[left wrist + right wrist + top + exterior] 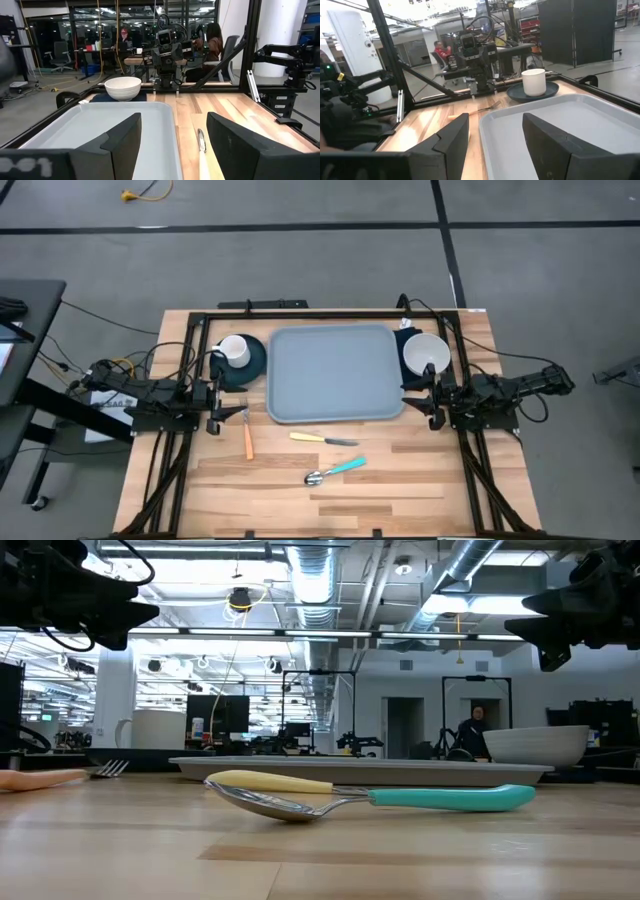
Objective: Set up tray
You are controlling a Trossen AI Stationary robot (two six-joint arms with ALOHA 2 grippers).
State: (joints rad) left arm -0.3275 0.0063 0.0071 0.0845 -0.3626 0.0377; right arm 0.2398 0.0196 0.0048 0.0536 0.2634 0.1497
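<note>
**Tray's centered, nothing on it yet**

Spoon (370, 798) first, since it's closest to the low camera: teal handle, lying on the wood with the yellow-handled knife (322, 439) just behind it. From overhead we use clock directions with 12 at the far edge. Our tray (335, 373) sits a little toward 12 from the middle of the table (420, 480), long axis running 9 to 3, and it looks bare.

Left gripper (228, 412) hangs off the tray's 9 o'clock end, fingers apart, holding nothing. Right gripper (420, 400) mirrors it at the 3 o'clock end, also spread and empty. So each arm faces one short end, tray dead between them, about equally near.

At 10 there's a cup (234, 350) on a dark plate (255, 360); at 2, a white bowl (426, 353). The orange-handled fork (247, 432) lies nearest the left gripper, so we'd guess that arm takes the fork and plate side.
</note>
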